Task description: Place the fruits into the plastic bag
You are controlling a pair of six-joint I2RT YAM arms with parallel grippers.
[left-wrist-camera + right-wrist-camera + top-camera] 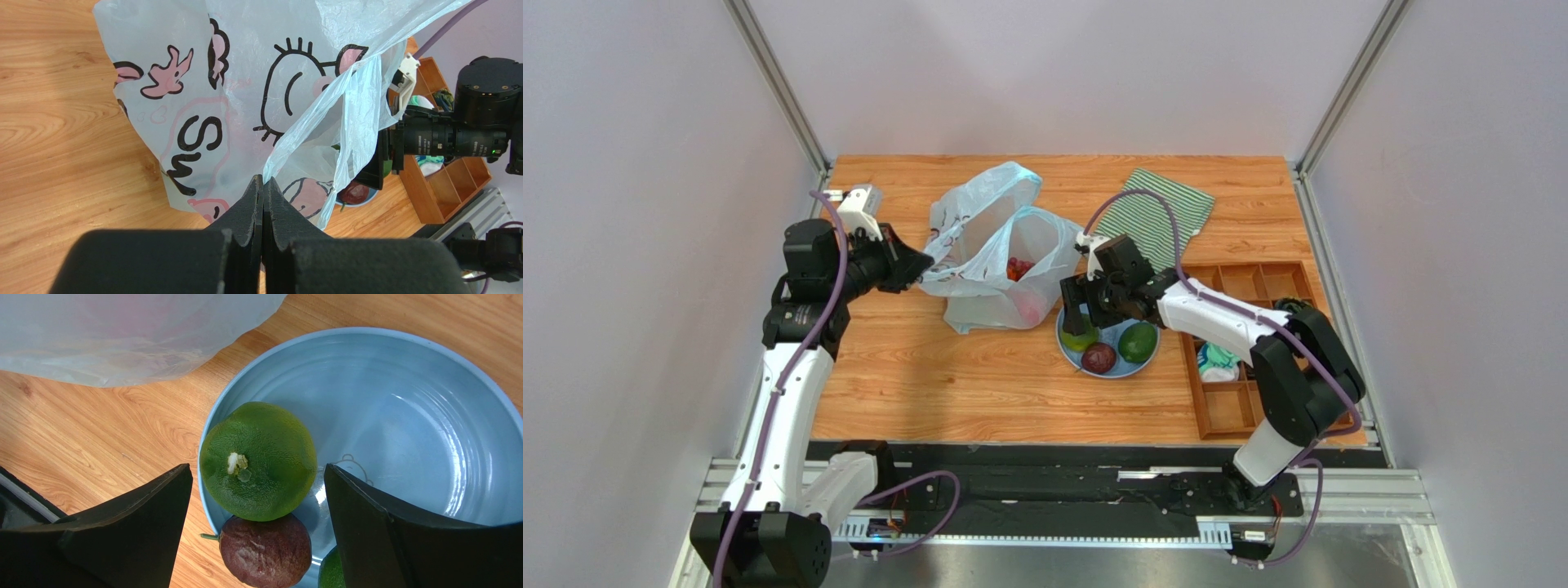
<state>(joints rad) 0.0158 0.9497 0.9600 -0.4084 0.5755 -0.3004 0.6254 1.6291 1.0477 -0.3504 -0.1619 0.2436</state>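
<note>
My left arm point(787, 404) and right arm point(1216, 316) are white shells with black joints, each trailed by a purple cable point(840, 263), rising from black bases point(762, 545) on a silver rail point(1075, 529), with a white camera block point(857, 208) at the left wrist, and my fingers point(129, 533) are matte black wedges with flat inner faces.

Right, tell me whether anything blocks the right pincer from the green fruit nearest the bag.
Nothing visible does. The right pincer is open with a finger on either side of the green fruit in the blue plate, bare gaps between. The purple fruit sits against it on the wrist side.
</note>
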